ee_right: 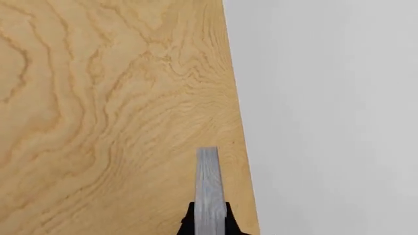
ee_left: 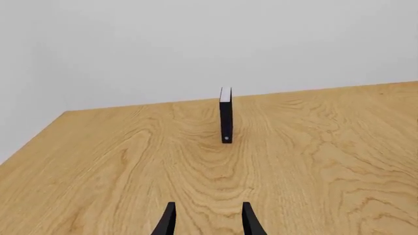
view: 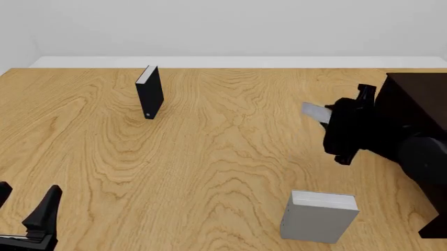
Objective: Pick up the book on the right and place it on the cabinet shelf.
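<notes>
My right gripper (view: 330,116) is shut on the light-grey book (view: 314,111) and holds it in the air, just left of the dark cabinet (view: 413,97). The right wrist view shows the book (ee_right: 208,181) edge-on between the fingers of the right gripper (ee_right: 209,226), above the table's far edge. The cabinet's shelf is hidden from this angle. My left gripper (view: 24,203) stays open and empty near the front left corner of the table, and the left wrist view shows the left gripper (ee_left: 207,221) with its fingers apart.
A second light-grey book (view: 319,216) sits on the table at the front right, below my right arm. A slim black book (view: 149,94) stands upright at the back left, and the left wrist view has the same black book (ee_left: 226,117) straight ahead.
</notes>
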